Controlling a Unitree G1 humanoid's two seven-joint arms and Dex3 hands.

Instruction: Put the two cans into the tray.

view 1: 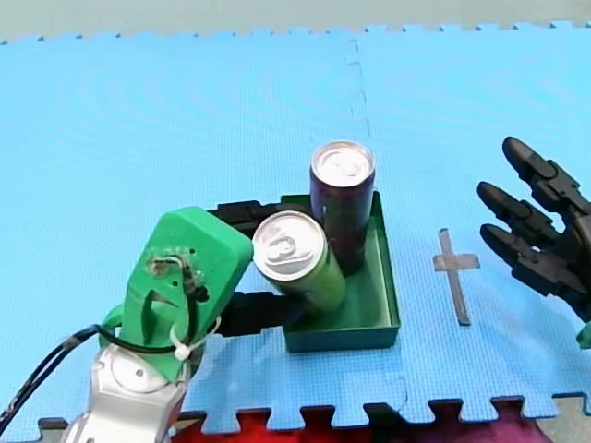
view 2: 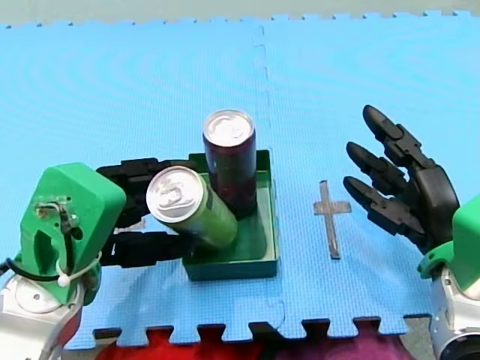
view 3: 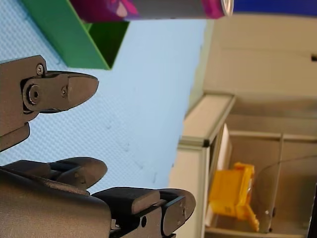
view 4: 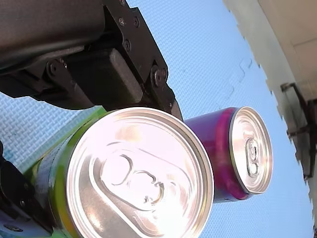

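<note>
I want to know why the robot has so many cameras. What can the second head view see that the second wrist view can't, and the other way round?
Second head view alone: the right hand, holding nothing, to the right of a grey tape cross.
Second wrist view alone: a dark frame past the edge of the blue mat.
Both: the green can, tilted in the left hand, and the purple can standing upright behind it.
</note>
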